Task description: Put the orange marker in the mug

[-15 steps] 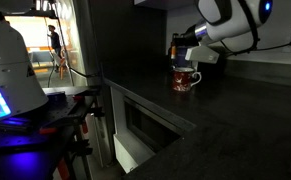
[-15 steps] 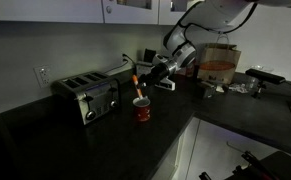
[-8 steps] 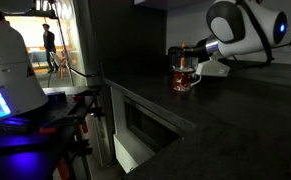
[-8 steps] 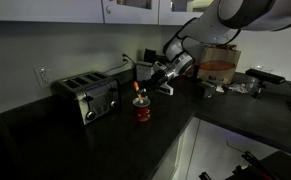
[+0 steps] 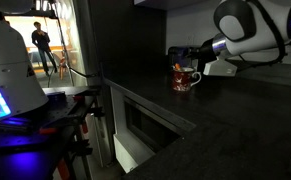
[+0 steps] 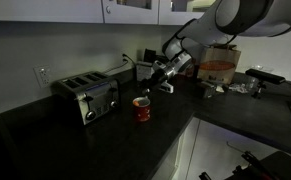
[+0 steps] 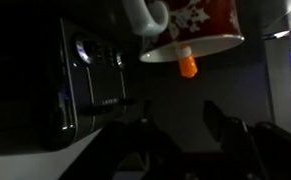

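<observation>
Since a second ago the gripper (image 7: 180, 120) has drawn back from the mug (image 7: 200, 20), marker (image 7: 188, 66) left standing inside, orange end protruding; fingers (image 7: 221, 126) spread wide, holding nothing.

The wrist view's top edge crops the mug (image 7: 190, 22), which hides most of the marker (image 7: 188, 66). The gripper (image 7: 181, 135) there is dark and blurred. In both exterior views the marker's orange end is visible at the mug's rim.

Dim kitchen, dark L-shaped tabletop (image 6: 85, 140).
White upper cabinets (image 6: 135, 10) overhead; wall outlet (image 6: 42, 75) left of toaster (image 6: 86, 97); bright doorway (image 5: 45, 45) far left.
</observation>
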You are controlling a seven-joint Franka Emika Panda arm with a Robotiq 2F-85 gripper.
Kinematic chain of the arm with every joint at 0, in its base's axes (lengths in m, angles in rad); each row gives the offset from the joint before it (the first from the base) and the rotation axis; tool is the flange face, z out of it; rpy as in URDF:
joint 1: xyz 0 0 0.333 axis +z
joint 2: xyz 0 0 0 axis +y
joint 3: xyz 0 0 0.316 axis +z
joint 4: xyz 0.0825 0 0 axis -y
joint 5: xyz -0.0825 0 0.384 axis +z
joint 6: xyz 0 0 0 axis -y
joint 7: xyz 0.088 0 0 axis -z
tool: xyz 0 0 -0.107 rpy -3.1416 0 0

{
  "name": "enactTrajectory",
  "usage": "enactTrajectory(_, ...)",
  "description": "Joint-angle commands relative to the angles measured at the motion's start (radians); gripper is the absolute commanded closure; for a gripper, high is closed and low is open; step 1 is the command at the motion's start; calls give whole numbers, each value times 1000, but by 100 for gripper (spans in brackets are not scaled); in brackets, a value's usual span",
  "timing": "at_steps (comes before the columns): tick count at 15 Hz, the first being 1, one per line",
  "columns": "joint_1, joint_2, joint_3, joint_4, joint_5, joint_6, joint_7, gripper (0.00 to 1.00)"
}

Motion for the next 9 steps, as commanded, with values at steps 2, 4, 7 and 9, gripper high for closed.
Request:
enactTrajectory(2, 41, -138, -22, -104, -63, 80, 162, 4)
enactTrajectory(4, 63, -221, -21, -177, -84, 144, 224, 0)
enactTrajectory(7, 109, -343, -14, -295, -100, 285, 300, 0)
enactTrajectory(9, 142, -414, -10, -372, -121, 384, 354, 0)
